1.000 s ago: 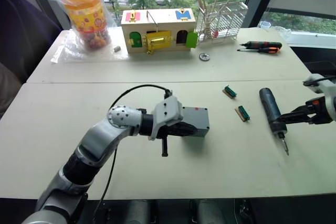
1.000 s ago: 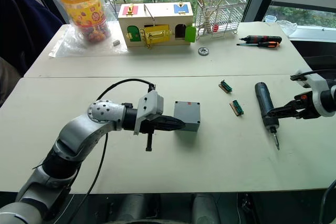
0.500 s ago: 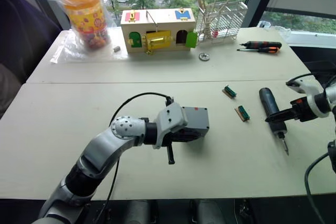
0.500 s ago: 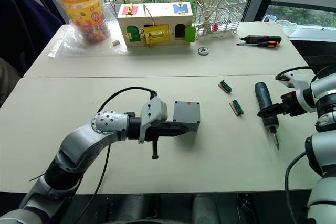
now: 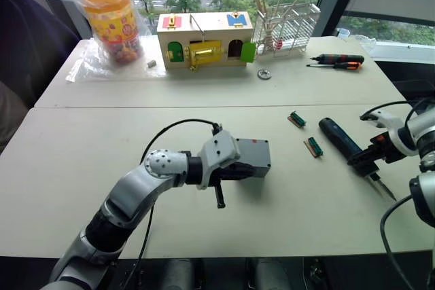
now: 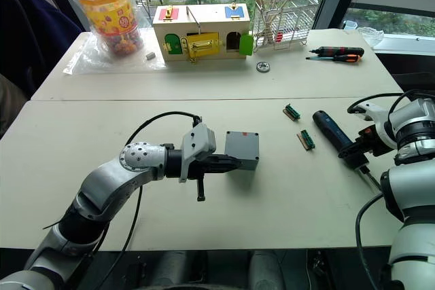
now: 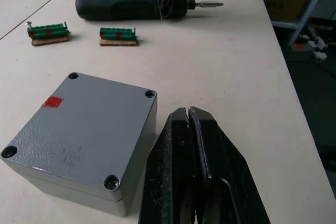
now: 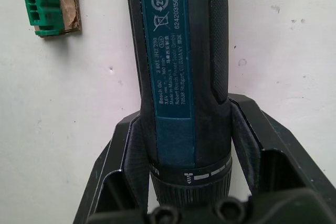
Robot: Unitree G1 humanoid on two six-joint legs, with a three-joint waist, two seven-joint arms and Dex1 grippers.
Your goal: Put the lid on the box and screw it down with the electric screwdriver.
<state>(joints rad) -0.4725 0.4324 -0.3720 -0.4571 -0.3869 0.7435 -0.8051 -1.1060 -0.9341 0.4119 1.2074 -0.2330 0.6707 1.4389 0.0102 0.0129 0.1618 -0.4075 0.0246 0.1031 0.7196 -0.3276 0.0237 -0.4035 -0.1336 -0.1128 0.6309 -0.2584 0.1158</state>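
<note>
The grey box (image 5: 254, 159) stands mid-table with the lid (image 7: 84, 127) lying flat on top; a red mark sits near one corner and screw heads show in the corners. My left gripper (image 7: 188, 113) is shut and empty, its tips right beside the box's near side. The dark blue electric screwdriver (image 5: 340, 142) lies slanted at the right of the table, its bit pointing to the front right. My right gripper (image 5: 361, 158) is shut on it near the bit end, and the fingers (image 8: 125, 150) clamp both sides of its body.
Two green connector strips (image 5: 297, 119) (image 5: 315, 146) lie between the box and the screwdriver. At the far edge stand a wooden latch box (image 5: 204, 39), a bagged orange jar (image 5: 112, 22), a wire rack (image 5: 289, 25) and black-and-orange hand screwdrivers (image 5: 336, 61).
My right gripper has taken hold of the electric screwdriver and swung it from straight to slanted, its butt end going left. My left gripper has crept closer to the box.
</note>
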